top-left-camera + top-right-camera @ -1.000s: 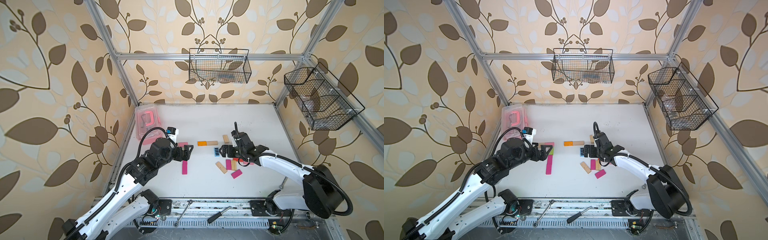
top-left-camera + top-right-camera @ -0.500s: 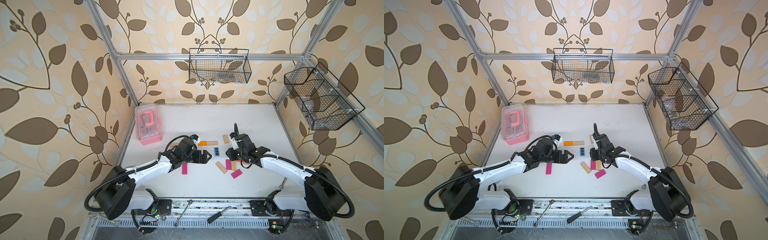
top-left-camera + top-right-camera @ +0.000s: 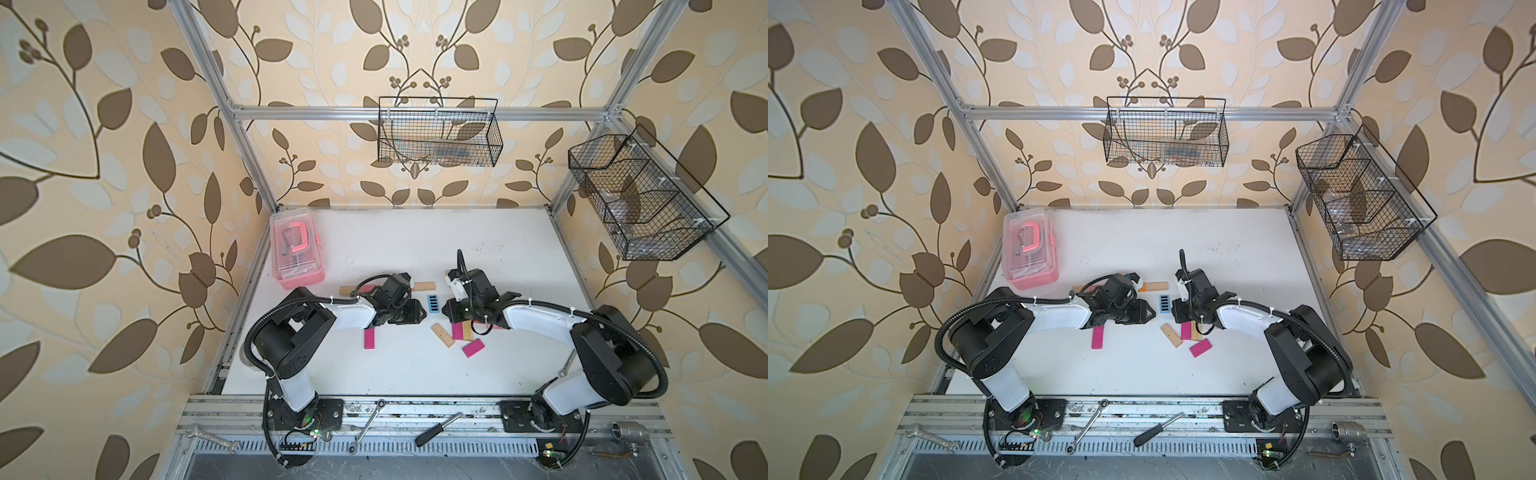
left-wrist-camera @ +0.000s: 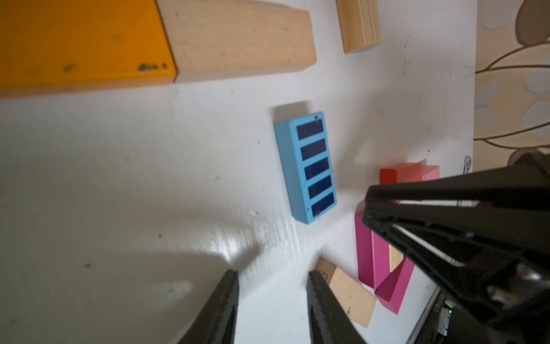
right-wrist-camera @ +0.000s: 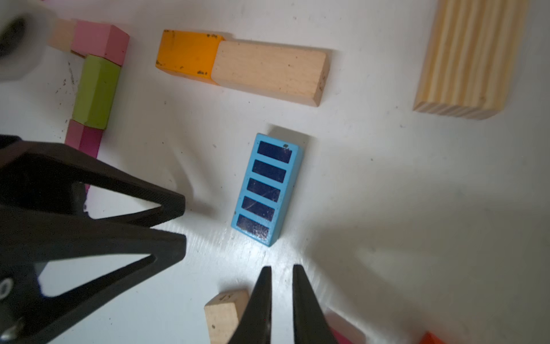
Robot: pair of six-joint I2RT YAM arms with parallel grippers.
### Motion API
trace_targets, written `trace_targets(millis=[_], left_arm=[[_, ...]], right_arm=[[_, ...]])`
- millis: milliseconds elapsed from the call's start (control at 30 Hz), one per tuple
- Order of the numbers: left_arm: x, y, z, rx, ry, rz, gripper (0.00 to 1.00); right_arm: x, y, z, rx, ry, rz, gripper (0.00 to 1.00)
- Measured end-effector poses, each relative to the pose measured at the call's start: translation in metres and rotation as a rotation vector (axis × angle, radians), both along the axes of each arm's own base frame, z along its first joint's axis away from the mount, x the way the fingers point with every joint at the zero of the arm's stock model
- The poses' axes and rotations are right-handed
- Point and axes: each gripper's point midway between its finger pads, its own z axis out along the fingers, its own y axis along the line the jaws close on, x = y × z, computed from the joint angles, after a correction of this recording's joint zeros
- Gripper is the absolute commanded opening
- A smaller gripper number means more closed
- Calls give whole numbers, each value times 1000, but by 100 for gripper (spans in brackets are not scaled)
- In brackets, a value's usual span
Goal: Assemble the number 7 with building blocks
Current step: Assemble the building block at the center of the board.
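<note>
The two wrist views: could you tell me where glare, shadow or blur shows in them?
Left wrist view: glare streaks the table beside the blue block, and the left gripper looks soft. Right wrist view: similar glare by the same block, which is sharp; a broad soft shadow lies on the table beside the right gripper.

the blue striped block (image 3: 432,304) lies in a narrow lane between the left gripper (image 4: 272,280) and right gripper (image 5: 282,268), with bare table (image 4: 119,178) along both its long sides. a wood block (image 3: 442,336) and magenta blocks (image 3: 473,348) crowd the near side; the table's far middle is open.
</note>
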Motion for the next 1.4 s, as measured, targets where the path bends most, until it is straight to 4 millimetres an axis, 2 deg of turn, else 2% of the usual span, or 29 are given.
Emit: trace_targets(millis=[100, 200, 367, 600, 967, 1400], left_arm=[[9, -3, 0, 10, -11, 15, 36], [15, -3, -2, 29, -12, 37, 28], [22, 1, -5, 80, -5, 64, 26], [31, -6, -10, 88, 2, 64, 22], [34, -10, -11, 84, 7, 61, 15], [37, -14, -12, 97, 26, 61, 13]], right_arm=[[3, -2, -9, 6, 23, -7, 12], [8, -3, -12, 19, 30, -15, 11], [14, 0, -12, 32, 30, -13, 11], [18, 5, -13, 44, 32, -1, 11], [22, 10, -13, 59, 31, 8, 12], [27, 14, -13, 72, 29, 20, 11]])
